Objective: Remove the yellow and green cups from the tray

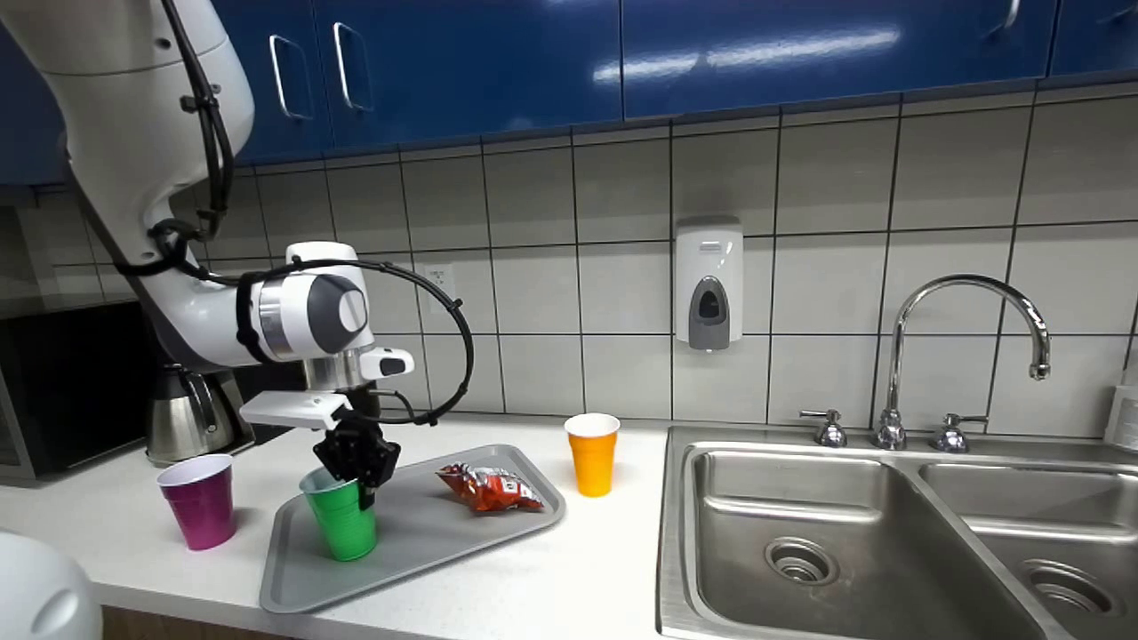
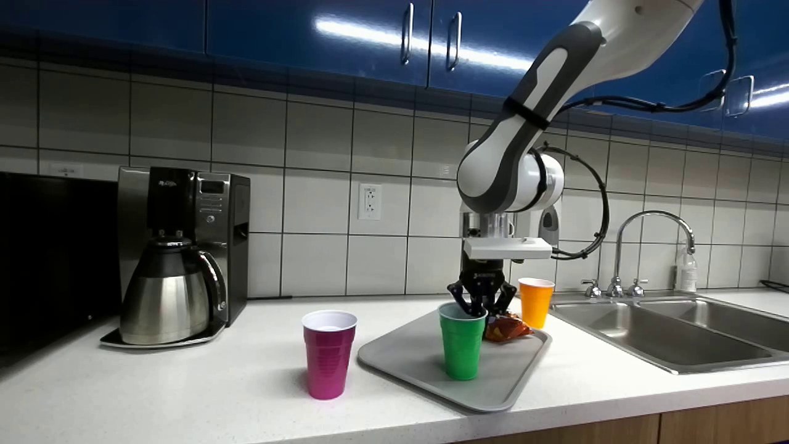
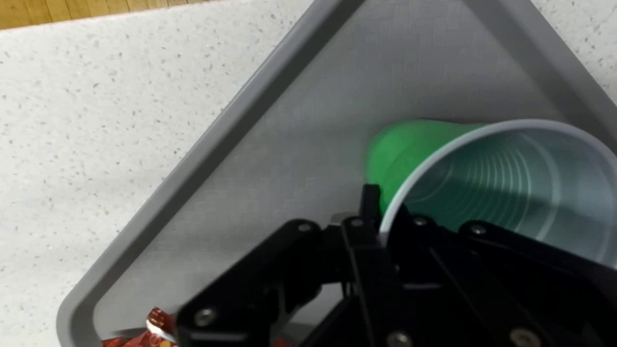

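Tray (image 1: 427, 529) close to near edge of table (image 1: 613, 556). Purple cup (image 1: 200, 511) just left; yellow cup (image 1: 593, 460) off tray, far right, table strip between it and sink (image 1: 675, 542). Snack bag (image 3: 144, 338) cut off in wrist view; green cup (image 1: 342, 529) in tray's near half, base contact unclear. Gripper (image 3: 387, 217) pinching its rim, one finger (image 3: 370, 198) outside.

White counter (image 2: 203, 394), finely speckled in the wrist view. Gray tray (image 1: 427, 526) — flat on the counter, set askew, one corner toward the counter's front. Purple cup (image 2: 330, 361): upright, near the tray but apart from it, in both exterior views. Yellow-orange cup (image 1: 593, 460): upright, likewise apart from the tray, between it and the sink (image 1: 670, 533), which is set into the counter. On the side away from the sink, in an exterior view: coffee maker (image 2: 175, 262), well apart from the tray — a black appliance (image 2: 58, 259) just beside it.
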### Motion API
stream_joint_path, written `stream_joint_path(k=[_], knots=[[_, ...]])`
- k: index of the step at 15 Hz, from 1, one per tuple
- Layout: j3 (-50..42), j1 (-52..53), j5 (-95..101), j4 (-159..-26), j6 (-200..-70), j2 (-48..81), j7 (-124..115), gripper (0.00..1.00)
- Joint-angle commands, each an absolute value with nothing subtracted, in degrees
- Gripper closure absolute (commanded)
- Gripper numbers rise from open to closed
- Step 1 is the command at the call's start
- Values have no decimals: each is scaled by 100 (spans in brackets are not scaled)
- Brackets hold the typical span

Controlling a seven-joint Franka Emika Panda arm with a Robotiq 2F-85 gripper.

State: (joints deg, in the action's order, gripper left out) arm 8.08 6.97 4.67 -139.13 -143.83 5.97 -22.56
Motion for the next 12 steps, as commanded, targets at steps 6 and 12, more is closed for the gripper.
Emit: stream_joint_path(k=[6,12], knots=[[724,808,479,-13873,-14404,405,-2442,99],[681,752,476,-13962,-14381,107,-2517,99]])
